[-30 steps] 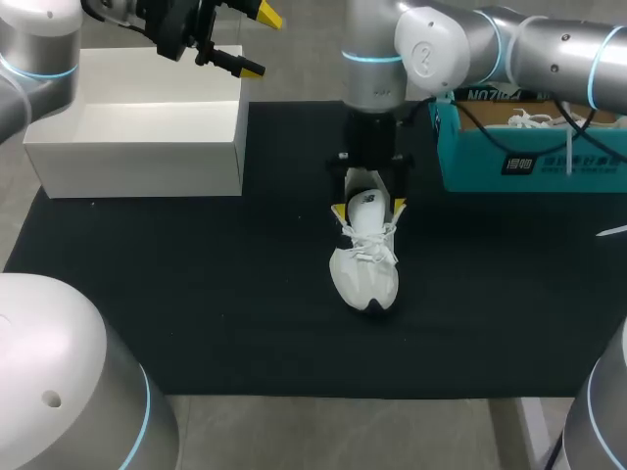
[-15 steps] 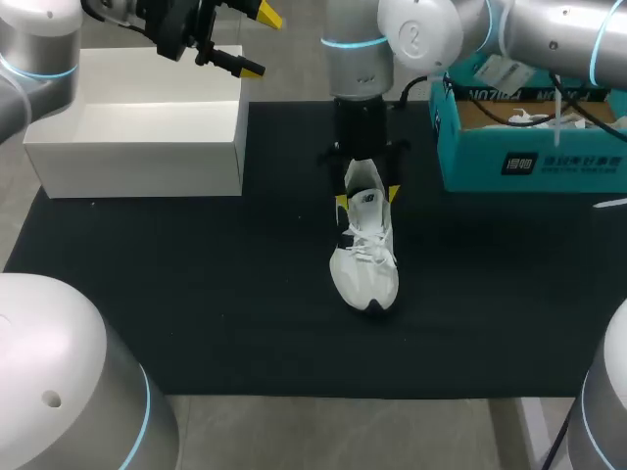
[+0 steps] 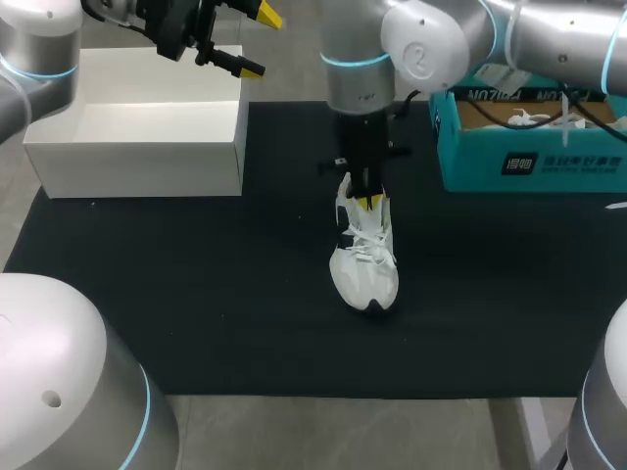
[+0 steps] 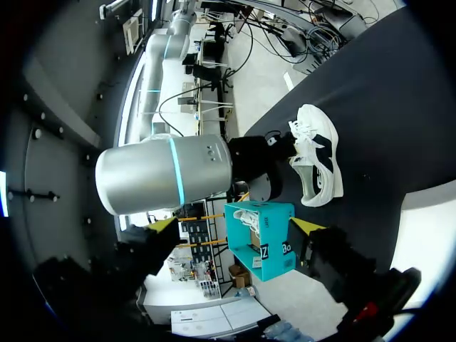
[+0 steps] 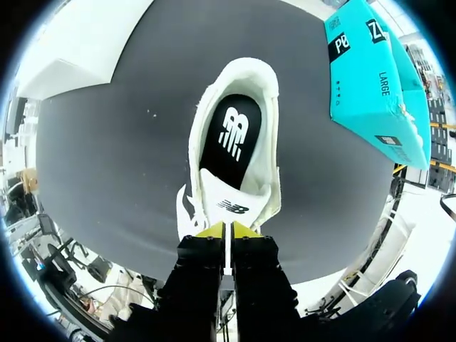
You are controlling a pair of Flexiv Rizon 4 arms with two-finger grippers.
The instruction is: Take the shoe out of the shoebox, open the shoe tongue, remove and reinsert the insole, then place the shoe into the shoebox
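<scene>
While wide open on both sides of the shoe (image 3: 364,257) one second ago, now pinched shut on the tongue (image 5: 228,203) with the right gripper (image 3: 364,201). Looks ready to pull the tongue open; insole step not yet done.

Left gripper (image 3: 258,41) open and holding nothing, above the white box (image 3: 137,127) at the far left corner of the tabletop (image 3: 196,294), same as before. Shoe upright near the middle of the tabletop, toe toward the near edge, out of the teal shoebox (image 3: 529,162) by the far right edge.

Only from the right wrist view: dark insole (image 5: 233,139) inside the shoe, thin white strip squeezed between the yellow tips. From the head and left wrist views: the left gripper.
</scene>
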